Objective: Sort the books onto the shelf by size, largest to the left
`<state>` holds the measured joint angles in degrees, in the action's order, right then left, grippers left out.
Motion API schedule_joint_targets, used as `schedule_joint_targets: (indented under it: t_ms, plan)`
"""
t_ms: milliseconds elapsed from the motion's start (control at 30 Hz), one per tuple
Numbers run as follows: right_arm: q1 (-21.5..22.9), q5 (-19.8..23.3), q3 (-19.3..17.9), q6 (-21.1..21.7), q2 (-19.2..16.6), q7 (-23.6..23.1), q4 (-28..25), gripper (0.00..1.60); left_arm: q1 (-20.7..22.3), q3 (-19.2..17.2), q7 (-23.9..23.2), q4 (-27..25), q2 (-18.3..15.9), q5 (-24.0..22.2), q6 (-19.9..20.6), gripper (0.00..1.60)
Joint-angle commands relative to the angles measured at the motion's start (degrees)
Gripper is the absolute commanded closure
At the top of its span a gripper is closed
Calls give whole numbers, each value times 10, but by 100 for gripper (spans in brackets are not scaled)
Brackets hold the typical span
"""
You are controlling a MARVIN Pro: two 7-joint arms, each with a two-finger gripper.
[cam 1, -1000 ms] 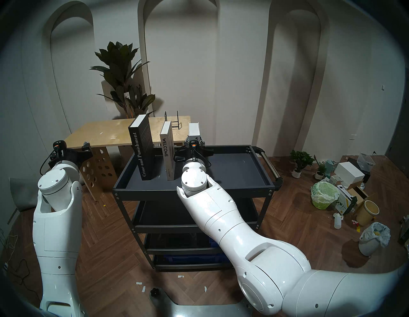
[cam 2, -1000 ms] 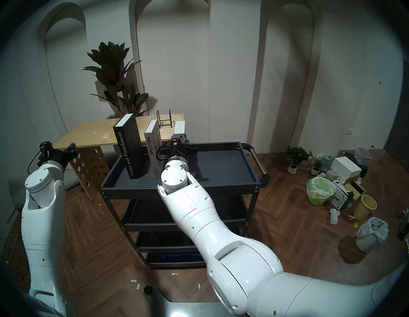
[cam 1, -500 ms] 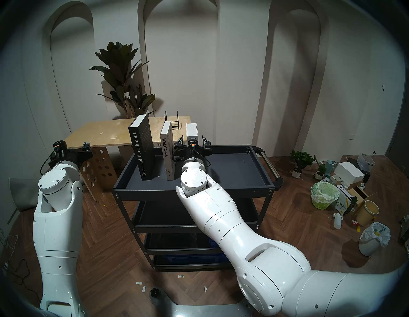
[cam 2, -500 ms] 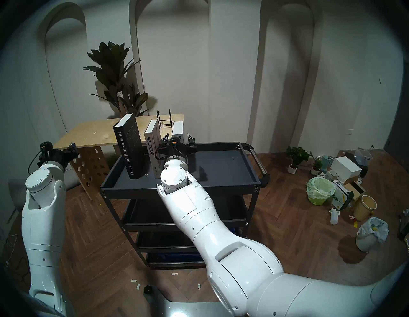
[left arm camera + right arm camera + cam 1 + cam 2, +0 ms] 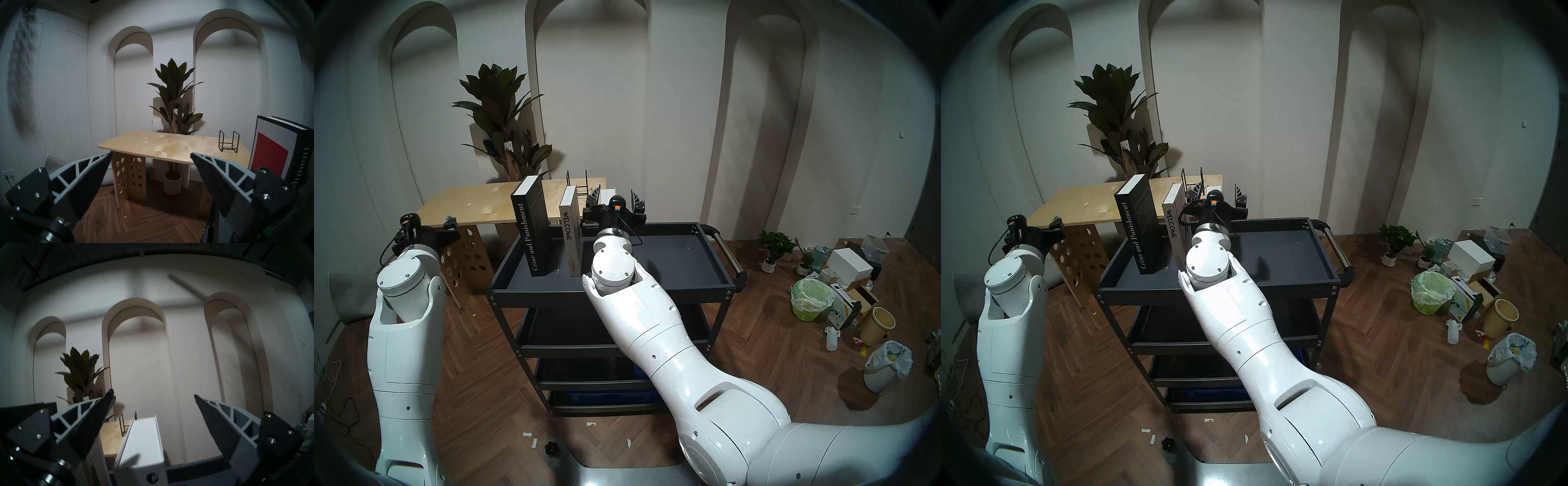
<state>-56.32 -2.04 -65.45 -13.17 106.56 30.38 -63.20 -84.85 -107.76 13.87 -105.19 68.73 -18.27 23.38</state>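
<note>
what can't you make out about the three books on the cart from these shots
- White book: spine and foot hidden in both head views by the right end effector; title unreadable.
- Same book in the right wrist view: only its top shows, bottom edge cuts it off.
- Black book in the left wrist view: cut by the right edge, red cover text too dim.
- Grey book: small spine print unreadable.

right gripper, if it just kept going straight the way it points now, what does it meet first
Probably nothing nearby: the right gripper is open and tilted upward, so its line passes over the white book toward the far arched wall. How much it clears the book by is unclear.
</note>
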Motion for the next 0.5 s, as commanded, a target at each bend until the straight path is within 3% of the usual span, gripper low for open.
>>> schedule_joint_targets:
  t_ms: [0,233,467]
  plan:
    - [21,-6,-36,-16,-41,13,-62,0,6,14,0,-19,-7,16,-23,0]
    - [-10,-9,-97,16,-103,12,-116,0,2,33,-5,-31,-9,24,-29,0]
    - [-44,-4,-149,69,-150,-14,-131,0,-8,47,-13,-47,-12,31,-32,0]
